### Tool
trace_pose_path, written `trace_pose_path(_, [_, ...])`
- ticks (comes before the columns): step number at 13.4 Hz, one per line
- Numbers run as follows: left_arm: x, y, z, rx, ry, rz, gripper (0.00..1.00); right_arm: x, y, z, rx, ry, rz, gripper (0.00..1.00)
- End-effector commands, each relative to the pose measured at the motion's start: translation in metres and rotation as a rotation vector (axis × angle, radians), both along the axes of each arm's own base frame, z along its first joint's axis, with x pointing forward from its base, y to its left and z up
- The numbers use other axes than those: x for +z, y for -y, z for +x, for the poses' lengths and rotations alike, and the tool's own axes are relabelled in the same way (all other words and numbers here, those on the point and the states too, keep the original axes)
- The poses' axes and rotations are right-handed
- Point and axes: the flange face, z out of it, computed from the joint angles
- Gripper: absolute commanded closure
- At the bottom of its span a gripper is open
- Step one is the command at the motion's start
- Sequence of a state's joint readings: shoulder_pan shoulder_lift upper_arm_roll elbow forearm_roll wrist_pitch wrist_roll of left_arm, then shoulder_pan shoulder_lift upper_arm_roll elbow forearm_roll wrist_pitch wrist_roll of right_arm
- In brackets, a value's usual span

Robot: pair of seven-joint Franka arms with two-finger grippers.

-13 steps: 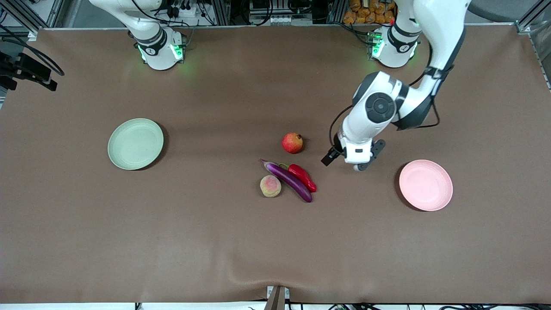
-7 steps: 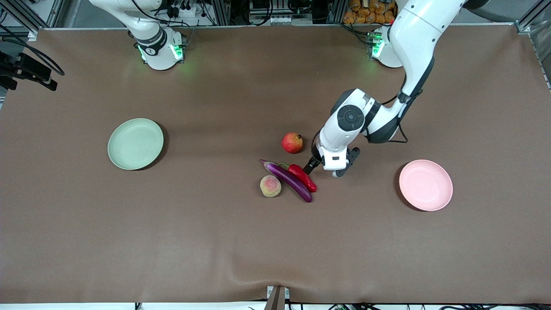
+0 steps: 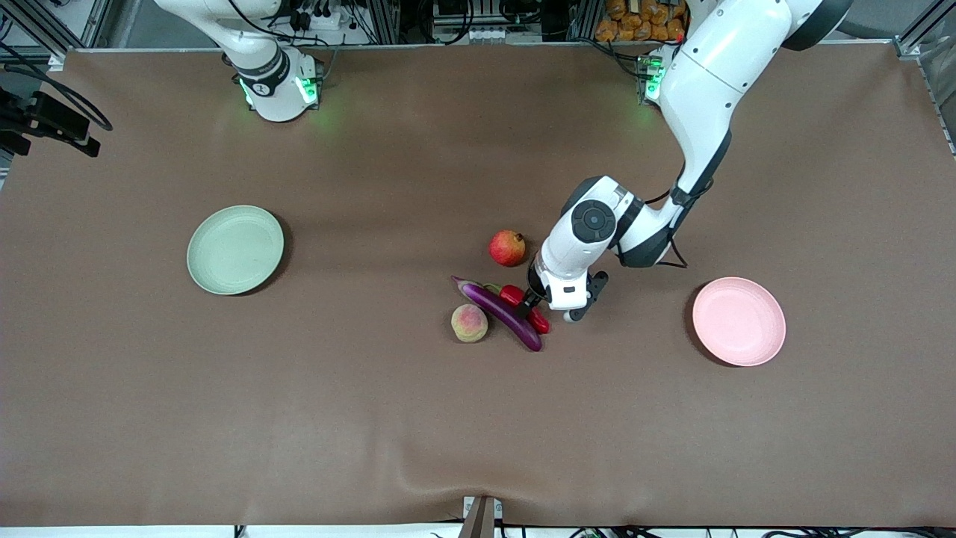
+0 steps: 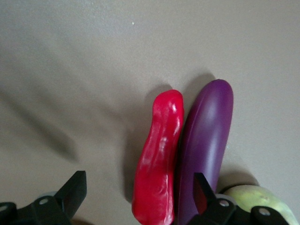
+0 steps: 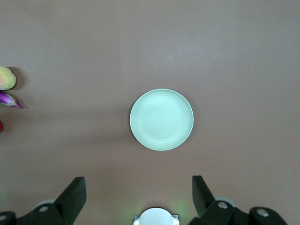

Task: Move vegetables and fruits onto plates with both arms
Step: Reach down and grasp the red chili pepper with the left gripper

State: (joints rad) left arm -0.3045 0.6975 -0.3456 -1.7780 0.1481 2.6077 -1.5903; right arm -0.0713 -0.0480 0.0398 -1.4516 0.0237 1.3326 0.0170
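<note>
Brown cloth covers the whole table in the front view, where the left gripper (image 3: 535, 302) has come down from over bare cloth near the pink plate (image 3: 739, 322) onto the red chili pepper (image 3: 525, 307), which touches the purple eggplant (image 3: 499, 314), with the peach (image 3: 469, 323) just beside it and the pomegranate (image 3: 508, 247) farther from the camera, so I judge the first pick is starting. From the left wrist, the spread fingers (image 4: 70, 194) straddle the chili pepper (image 4: 157, 159), but one finger sits over the eggplant (image 4: 206, 140), so room there is tight. From the right wrist, the right gripper (image 5: 136, 194) waits spread, high over the empty green plate (image 5: 161, 119), with open cloth all around.
</note>
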Motion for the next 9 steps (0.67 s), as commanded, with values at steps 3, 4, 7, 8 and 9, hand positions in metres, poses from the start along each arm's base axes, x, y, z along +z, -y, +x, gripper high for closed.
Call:
trace_pose_path(3, [-0.0056, 0.003, -0.0001, 0.0, 0.019, 0.008, 0.01, 0.0018, 0.0041, -0.0056, 0.002, -0.003, -0.004, 0.0])
trace_pose_path(4, [-0.0063, 0.0012, 0.0005, 0.0, 0.019, 0.01, 0.04, 0.002, 0.0041, -0.0054, 0.0, -0.001, -0.005, 0.0])
trace_pose_path(7, [-0.0086, 0.0041, -0.0002, -0.003, 0.018, 0.008, 0.1, 0.0017, 0.0047, -0.0058, -0.001, -0.004, -0.003, 0.0])
trace_pose_path(8, [-0.0081, 0.0046, 0.0007, -0.002, 0.023, 0.003, 0.1, 0.0018, 0.0046, -0.0056, -0.001, -0.003, -0.003, 0.0])
trace_pose_path(9, [-0.0099, 0.0049, 0.0008, -0.002, 0.028, -0.002, 0.11, 0.0018, 0.0039, -0.0056, 0.0, -0.003, -0.003, 0.0])
